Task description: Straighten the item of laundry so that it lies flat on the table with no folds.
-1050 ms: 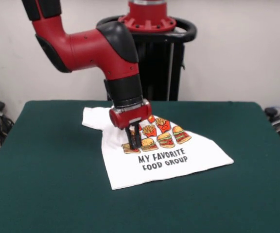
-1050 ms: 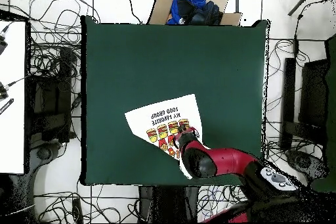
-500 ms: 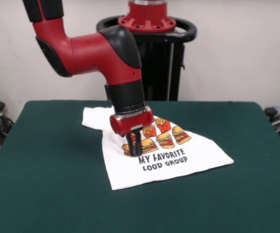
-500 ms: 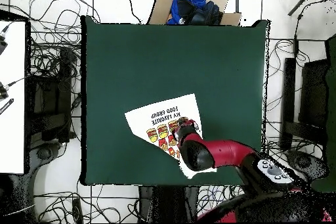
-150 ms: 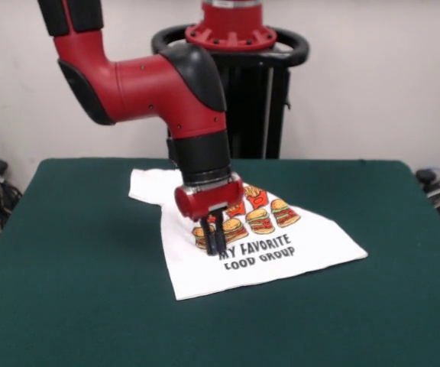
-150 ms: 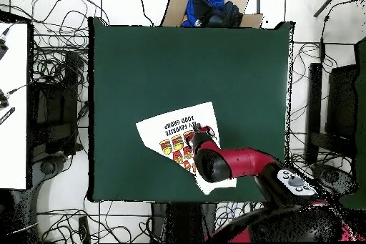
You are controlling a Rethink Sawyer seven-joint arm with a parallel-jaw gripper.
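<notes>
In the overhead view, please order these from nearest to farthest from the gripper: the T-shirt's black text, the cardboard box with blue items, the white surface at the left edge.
1. Black text, just above the gripper.
2. Cardboard box with blue items, beyond the table's top edge.
3. White surface, far left.

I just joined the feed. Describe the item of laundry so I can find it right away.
Start at the dark green table. The only cloth on it is a small white T-shirt, lying slightly toward the robot's side of the centre, right under the red arm's gripper. Its print of burgers and fries above the black words "MY FAVORITE FOOD GROUP" marks it out.
</notes>
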